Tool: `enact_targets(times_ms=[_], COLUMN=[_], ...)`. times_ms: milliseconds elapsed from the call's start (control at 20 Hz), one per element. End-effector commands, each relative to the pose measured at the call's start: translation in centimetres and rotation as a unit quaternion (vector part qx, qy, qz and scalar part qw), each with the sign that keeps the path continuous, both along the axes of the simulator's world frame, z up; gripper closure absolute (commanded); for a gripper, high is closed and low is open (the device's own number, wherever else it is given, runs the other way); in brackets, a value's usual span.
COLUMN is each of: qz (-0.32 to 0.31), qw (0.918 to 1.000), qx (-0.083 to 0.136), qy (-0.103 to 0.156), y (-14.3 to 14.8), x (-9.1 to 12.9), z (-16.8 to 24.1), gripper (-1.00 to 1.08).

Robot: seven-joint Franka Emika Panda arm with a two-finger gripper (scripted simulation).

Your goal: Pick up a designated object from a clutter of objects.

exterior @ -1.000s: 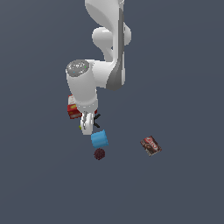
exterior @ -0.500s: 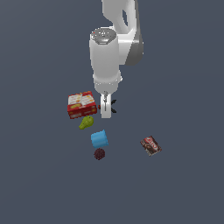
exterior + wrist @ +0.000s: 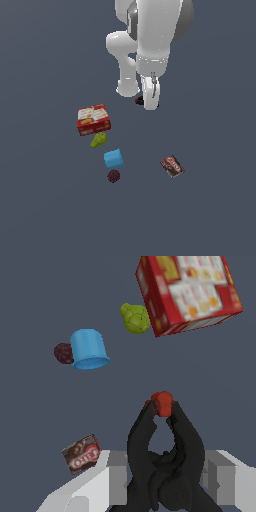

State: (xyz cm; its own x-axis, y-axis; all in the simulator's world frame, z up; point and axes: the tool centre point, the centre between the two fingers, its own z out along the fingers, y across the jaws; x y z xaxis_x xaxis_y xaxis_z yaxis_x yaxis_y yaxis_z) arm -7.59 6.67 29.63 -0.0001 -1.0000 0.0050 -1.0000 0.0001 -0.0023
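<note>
The gripper (image 3: 162, 476) pinches the clamp (image 3: 162, 456), which sits tight between its fingers, red tip poking out front. Best to lift slowly and straight, squeezing firmly, so it clears the box (image 3: 93, 119) and cup (image 3: 114, 158) below.

I see the clamp (image 3: 140, 101) between my gripper's (image 3: 150, 98) fingers, well apart from box (image 3: 93, 119), pear (image 3: 98, 140), cup (image 3: 114, 159), ball (image 3: 114, 176) and packet (image 3: 172, 166).
</note>
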Motion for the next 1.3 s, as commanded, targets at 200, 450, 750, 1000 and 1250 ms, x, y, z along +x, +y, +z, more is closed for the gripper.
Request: enact_targets(times_ms=[200,450,750,1000,1250], qz=[0.0,0.0,0.001,0.001,0.0], qw=[1.0,1.0,1.0,1.0,1.0], qx=[0.0,0.001,0.002,0.002,0.003], qy=[0.0,0.001,0.001,0.001,0.001], y=[5.8,9.9,13.5,15.1,15.4], x=[-2.1,-3.5,-4.5,-4.8,-4.8], z=[5.3,9.1,12.4,13.8,14.1], gripper=[1.08,1.08,1.08,1.08,1.08])
